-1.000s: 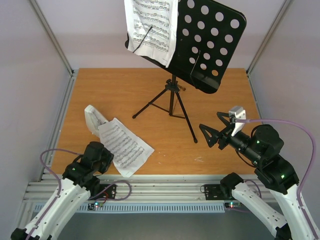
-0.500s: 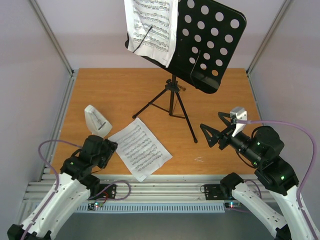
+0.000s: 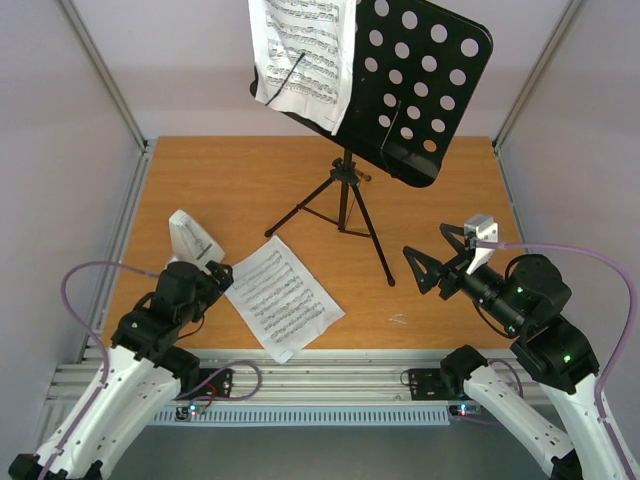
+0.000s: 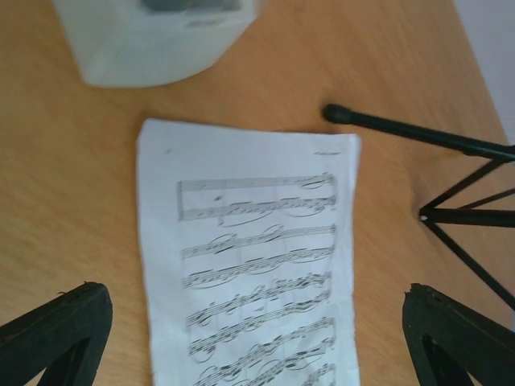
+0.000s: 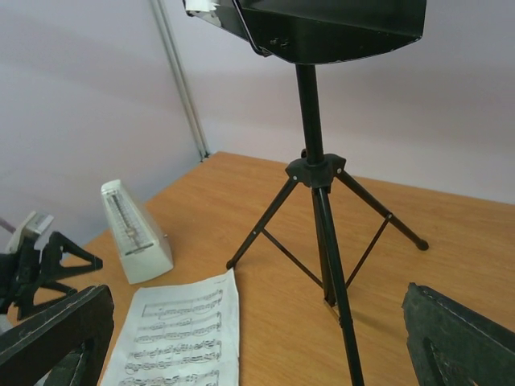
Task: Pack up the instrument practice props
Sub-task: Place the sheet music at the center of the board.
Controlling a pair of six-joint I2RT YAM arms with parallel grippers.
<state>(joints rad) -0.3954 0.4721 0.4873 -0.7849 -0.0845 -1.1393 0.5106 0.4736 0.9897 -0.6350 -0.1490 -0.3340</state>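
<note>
Nearest me, my left fingers (image 4: 56, 330) stand wide apart, holding nothing, above a loose sheet-music page (image 3: 282, 297) lying flat on the tabletop (image 3: 440, 180). My right fingers (image 3: 420, 268) are spread too, and empty. Just beyond the page's left corner stands the white metronome (image 3: 190, 238). Farther back, the black music stand (image 3: 345, 195) carries another page (image 3: 300, 50).

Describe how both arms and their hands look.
The left arm and right arm have white shells and black joint housings with small green lights. A purple cable loops from each. The left hand and right hand have black, triangular, open-frame fingers. A pale camera block sits on the right wrist.
</note>
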